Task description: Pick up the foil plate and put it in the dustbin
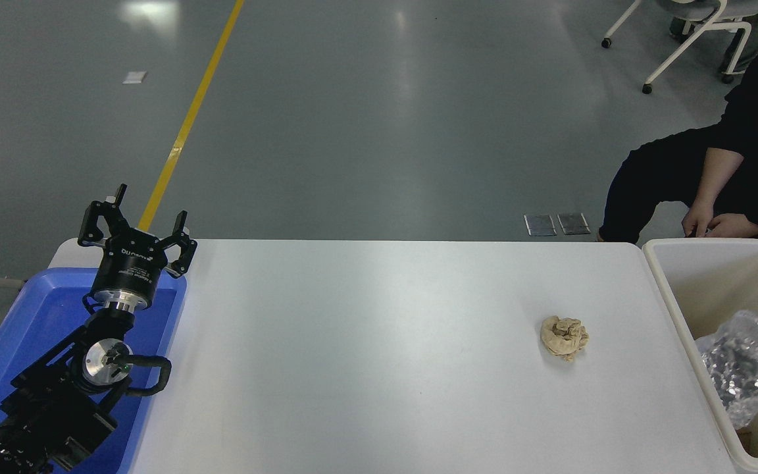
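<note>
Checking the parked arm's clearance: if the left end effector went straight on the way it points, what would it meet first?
Nothing visible: the left end effector points up and away past the table edge, over bare floor. Depth unclear.

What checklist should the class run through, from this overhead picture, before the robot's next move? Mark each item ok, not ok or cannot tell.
1. Foil plate inside the dustbin: ok.
2. Foil plate lying fully settled on the bottom: cannot tell.
3. Right arm out of the dustbin: ok, out of view.
4. Left pincer parked open above the blue tray, holding nothing: ok.
5. Table free of rubbish: not ok, a tan paper wad lies on it.
6. Person's hand away from the dustbin: not ok, just behind its far rim.
</note>
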### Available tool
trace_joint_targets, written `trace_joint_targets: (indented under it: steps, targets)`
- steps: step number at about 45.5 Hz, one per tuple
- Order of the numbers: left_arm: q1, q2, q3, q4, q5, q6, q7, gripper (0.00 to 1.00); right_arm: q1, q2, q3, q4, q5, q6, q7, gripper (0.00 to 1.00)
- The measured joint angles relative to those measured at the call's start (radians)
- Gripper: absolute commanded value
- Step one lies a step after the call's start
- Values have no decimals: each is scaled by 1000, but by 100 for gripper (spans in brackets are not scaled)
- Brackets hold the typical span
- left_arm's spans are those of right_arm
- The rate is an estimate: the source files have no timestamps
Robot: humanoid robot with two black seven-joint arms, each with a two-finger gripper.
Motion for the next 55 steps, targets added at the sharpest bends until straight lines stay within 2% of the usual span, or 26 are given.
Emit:
trace_joint_targets:
  steps: [16,29,43,55]
  targets:
    - [-2,0,3,-1,0,-2,2,98,267,62,-91,79,-3,18,2,100]
    - [-1,0,3,-1,0,-2,2,98,583,212,-324,202,-4,107,3,100]
    - [-1,0,3,0,0,-2,3,98,896,343,-417,407,-2,374,4,100]
    - [-1,0,3,0,0,-1,2,98,1145,345,-441,686,-2,611,2,100]
